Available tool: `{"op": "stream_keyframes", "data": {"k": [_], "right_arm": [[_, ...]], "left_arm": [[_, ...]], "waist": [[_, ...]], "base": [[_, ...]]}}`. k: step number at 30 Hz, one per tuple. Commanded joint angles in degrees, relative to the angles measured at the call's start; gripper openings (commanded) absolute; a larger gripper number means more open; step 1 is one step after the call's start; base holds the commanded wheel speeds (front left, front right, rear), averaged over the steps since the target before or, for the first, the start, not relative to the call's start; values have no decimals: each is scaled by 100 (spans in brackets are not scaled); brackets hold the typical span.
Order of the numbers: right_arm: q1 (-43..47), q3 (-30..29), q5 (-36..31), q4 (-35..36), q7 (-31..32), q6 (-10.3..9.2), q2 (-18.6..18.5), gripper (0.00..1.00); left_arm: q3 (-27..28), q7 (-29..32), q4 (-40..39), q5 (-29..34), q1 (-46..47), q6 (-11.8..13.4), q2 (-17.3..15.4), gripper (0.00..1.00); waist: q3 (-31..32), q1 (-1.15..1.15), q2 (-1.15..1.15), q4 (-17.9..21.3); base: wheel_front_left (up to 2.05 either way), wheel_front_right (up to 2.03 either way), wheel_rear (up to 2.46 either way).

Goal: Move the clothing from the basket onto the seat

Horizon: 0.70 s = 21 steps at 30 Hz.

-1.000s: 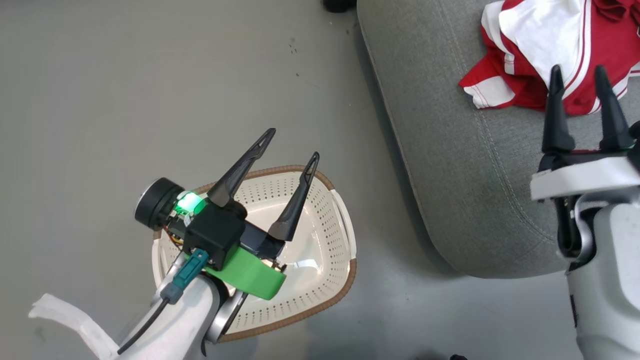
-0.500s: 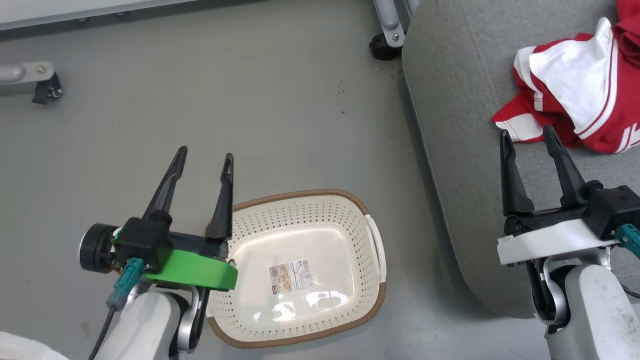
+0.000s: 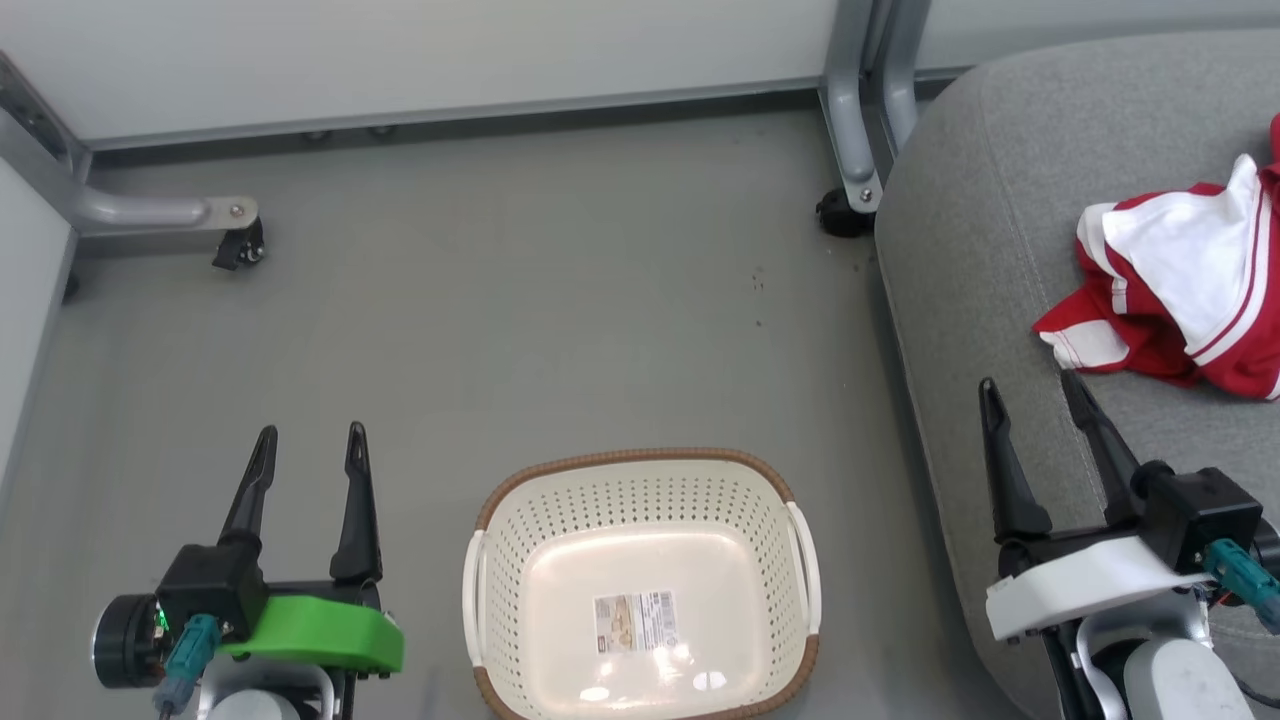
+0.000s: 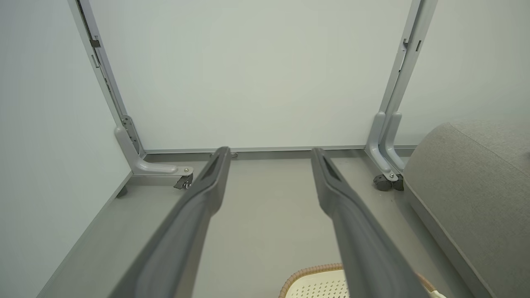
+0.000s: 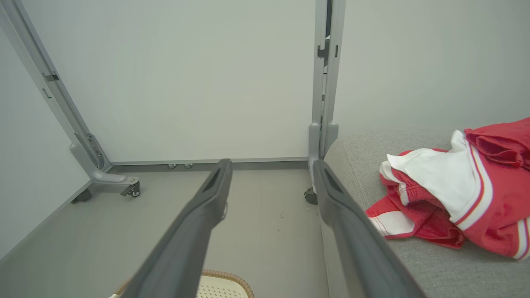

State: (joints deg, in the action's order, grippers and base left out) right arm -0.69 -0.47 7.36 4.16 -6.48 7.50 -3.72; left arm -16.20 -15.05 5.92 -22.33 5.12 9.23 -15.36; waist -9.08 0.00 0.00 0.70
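The cream basket [image 3: 640, 590] with its brown rim stands on the floor at the bottom centre, holding nothing but its label sticker; a corner of the basket [image 5: 221, 283] shows in the right wrist view, and the basket's rim [image 4: 310, 273] in the left wrist view. The red and white clothing [image 3: 1190, 295] lies crumpled on the grey seat [image 3: 1000, 270] at the right, and the clothing [image 5: 451, 194] spreads over the seat [image 5: 439, 265] in the right wrist view. My left gripper [image 3: 307, 450] hangs open left of the basket. My right gripper [image 3: 1030, 395] is open over the seat's left part, short of the clothing.
Pale wall panels close the back and left. Grey metal frame legs with castors stand at the back left [image 3: 235, 240] and by the seat's far corner [image 3: 850, 200]. Grey floor [image 3: 550, 330] stretches between basket and wall.
The head camera has tilted up, so the whole picture shifted and wall and frame legs came into view. My left gripper swung from over the basket to its left side. Both grippers stay open.
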Motion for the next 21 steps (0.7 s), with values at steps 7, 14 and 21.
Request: {"op": "stream_keyframes", "data": {"k": [7,14,21], "right_arm": [[533,69,-37,138,226,-2,49,100],[802,100,-12,231,366,-2,67,100],[897,124,20,283,448,-2,74,100]], "left_arm": [[191,-9,45,71,-580,-112,95,100],[292,-9,123,181,-819,-198,143,100],[360,-9,257,295,-908,-235,171,100]], "waist": [[686,0,0,-83],[905,0,0,-27],[981,0,0,-14]], "base": [[0,0,0],[0,0,0],[0,0,0]]}}
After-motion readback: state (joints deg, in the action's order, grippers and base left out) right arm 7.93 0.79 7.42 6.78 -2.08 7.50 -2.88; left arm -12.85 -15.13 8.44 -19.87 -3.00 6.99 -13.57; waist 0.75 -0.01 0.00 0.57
